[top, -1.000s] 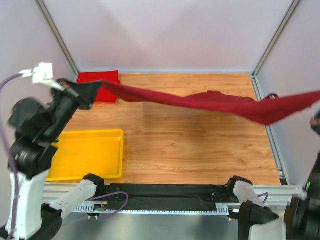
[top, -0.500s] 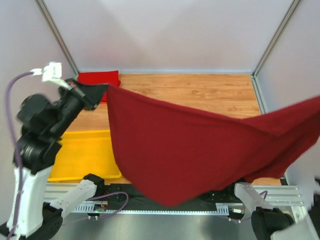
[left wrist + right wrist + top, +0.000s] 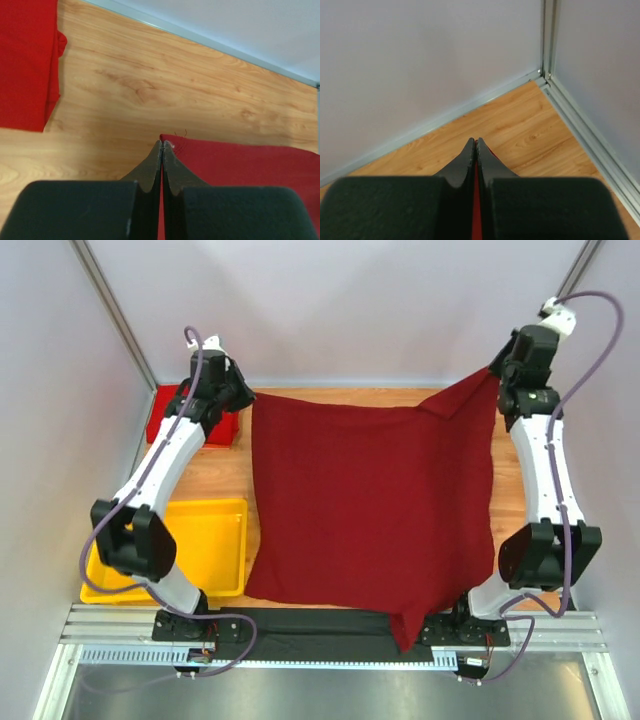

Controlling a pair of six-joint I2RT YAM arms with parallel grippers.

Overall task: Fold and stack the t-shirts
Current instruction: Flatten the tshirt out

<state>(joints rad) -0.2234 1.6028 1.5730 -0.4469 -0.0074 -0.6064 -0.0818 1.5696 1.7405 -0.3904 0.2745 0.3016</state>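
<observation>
L hand [image 3: 162, 146] & R hand [image 3: 475, 143] were each pinched closed on a far corner of the maroon t-shirt [image 3: 370, 510], spread over mid bench [image 3: 225, 485], near hem overhanging the near edge. The brighter red t-shirt [image 3: 162, 418] lay folded at far-left corner.

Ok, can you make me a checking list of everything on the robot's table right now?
Surface: wooden table, mostly covered by cloth.
Job's things: dark maroon t-shirt spread wide, held at its far corners; brighter red t-shirt folded in the far left corner.
Clutter: yellow tray at the near left, beside the maroon shirt.
Grippers: left gripper and right gripper are both shut, each on a far corner of the maroon shirt.
Cables: purple cables loop along both arms.
Surroundings: pale walls and metal frame posts.
</observation>
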